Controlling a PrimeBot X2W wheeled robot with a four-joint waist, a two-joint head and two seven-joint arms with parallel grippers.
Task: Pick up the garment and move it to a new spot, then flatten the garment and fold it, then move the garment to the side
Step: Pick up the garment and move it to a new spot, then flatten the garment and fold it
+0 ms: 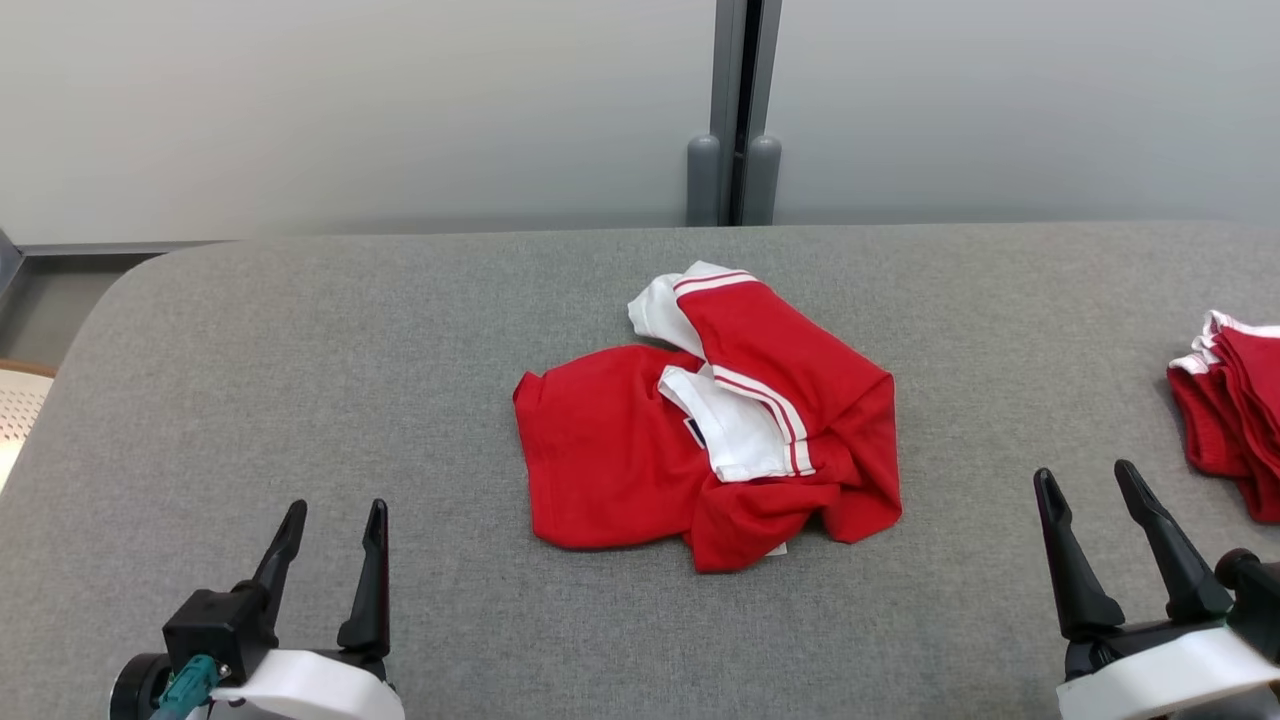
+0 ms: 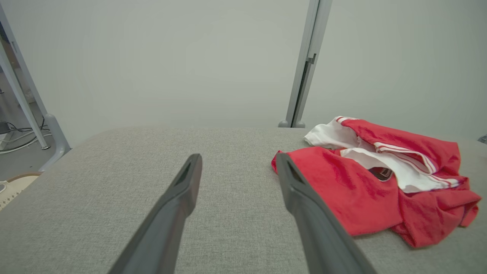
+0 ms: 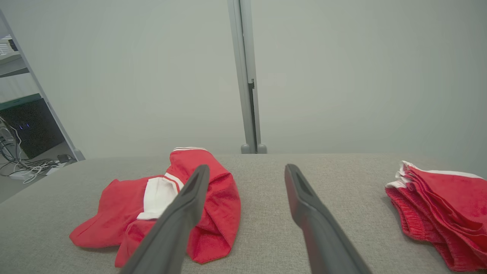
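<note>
Two grippers sit low at the near side of one grey table (image 1: 300,350): the left gripper (image 1: 337,505) and the right gripper (image 1: 1085,470). Each has its two fingers spread wide apart and holds nothing. One red and white garment (image 1: 620,450) lies crumpled in the middle of the table. It is between the two grippers but farther out, well apart from both. One pile (image 1: 1235,400) of folded red clothes lies at the table's right edge, near the right gripper.
</note>
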